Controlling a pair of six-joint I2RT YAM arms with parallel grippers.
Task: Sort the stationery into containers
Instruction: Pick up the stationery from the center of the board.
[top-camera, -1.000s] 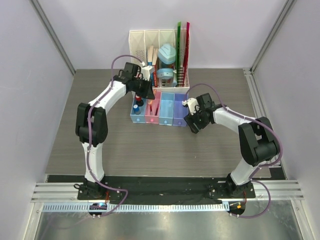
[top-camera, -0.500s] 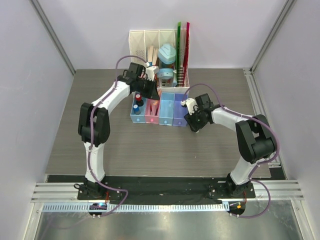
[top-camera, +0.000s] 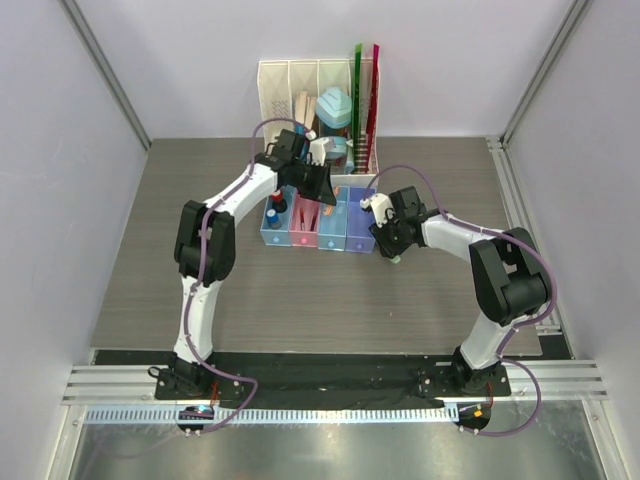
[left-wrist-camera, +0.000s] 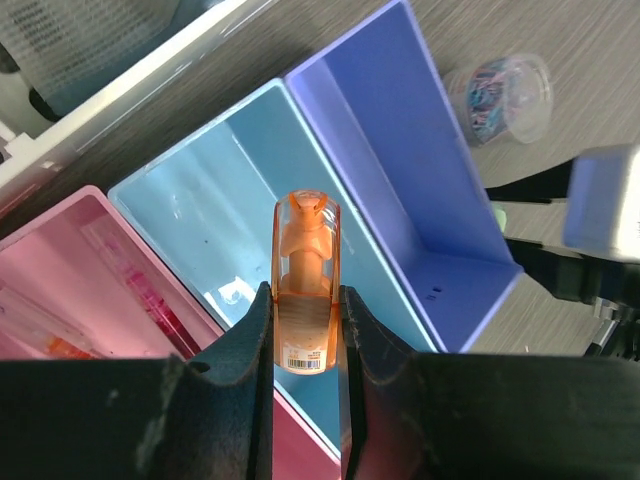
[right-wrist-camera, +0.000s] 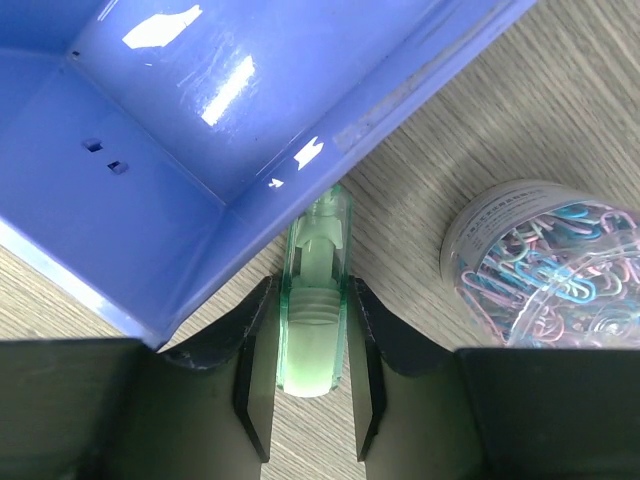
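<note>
Pale walls (top-camera: 60, 150) box in the grey wood-grain table (top-camera: 200, 290). The left hand (left-wrist-camera: 305, 330) grips an orange piece (left-wrist-camera: 305, 265) over the light blue bin (left-wrist-camera: 200, 200). The right hand (right-wrist-camera: 312, 330) pinches a green piece (right-wrist-camera: 316, 260) on the table beside the purple bin (right-wrist-camera: 150, 150).

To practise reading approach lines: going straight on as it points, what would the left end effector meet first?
Probably the floor of the light blue bin: the left end effector, gripping the orange piece, points into it. Depth is unclear.

I see bright, even light from above, soft shadows. Glare streaks the purple bin (right-wrist-camera: 200, 130); both wrist views turn dark and soft at the bottom.
</note>
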